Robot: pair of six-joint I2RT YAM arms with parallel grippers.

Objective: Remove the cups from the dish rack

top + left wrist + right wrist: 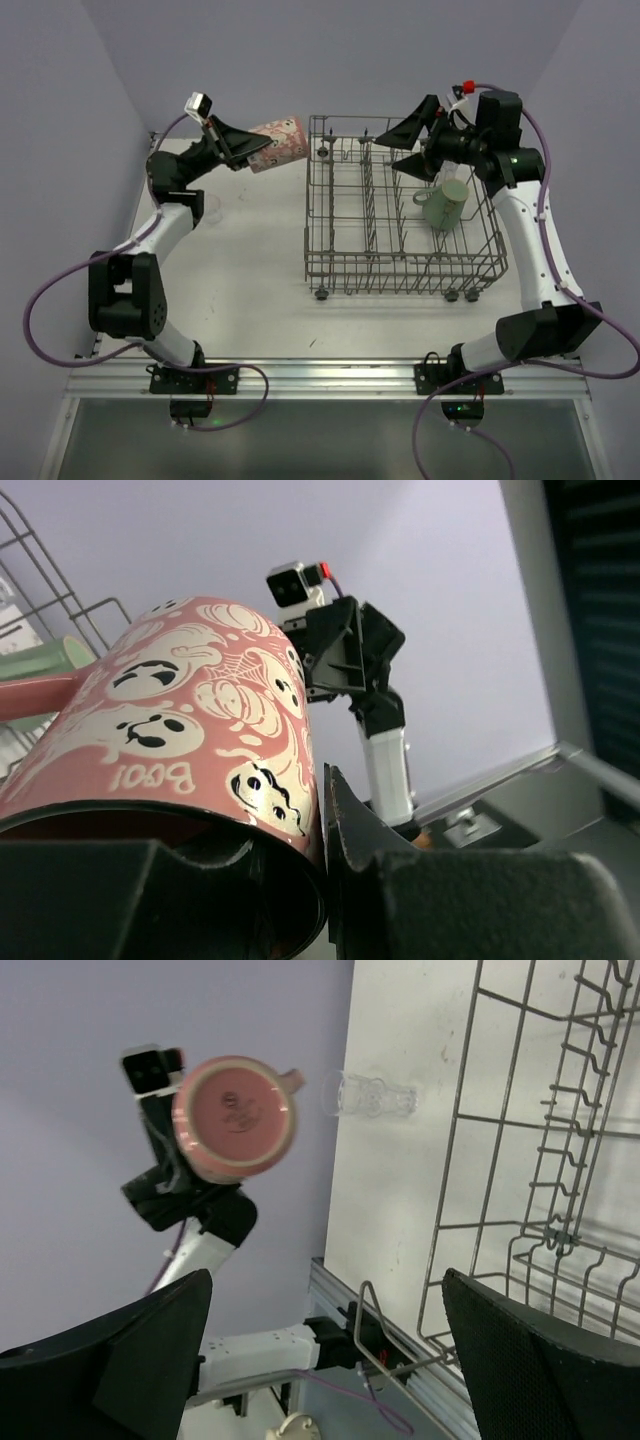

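My left gripper is shut on the rim of the pink-red cup with the pale ghost pattern, holding it on its side in the air left of the dish rack. In the left wrist view one finger is inside the cup and one outside, with the gripper closed on its wall. A mint-green mug stands in the rack's right part. A clear glass tumbler stands on the table by the left arm. My right gripper is open and empty above the rack's far right corner.
The rack's grey wire wall fills the right of the right wrist view, and the pink cup's base shows at the upper left. The purple back wall is close behind both grippers. The table's metal front rail runs along the near edge.
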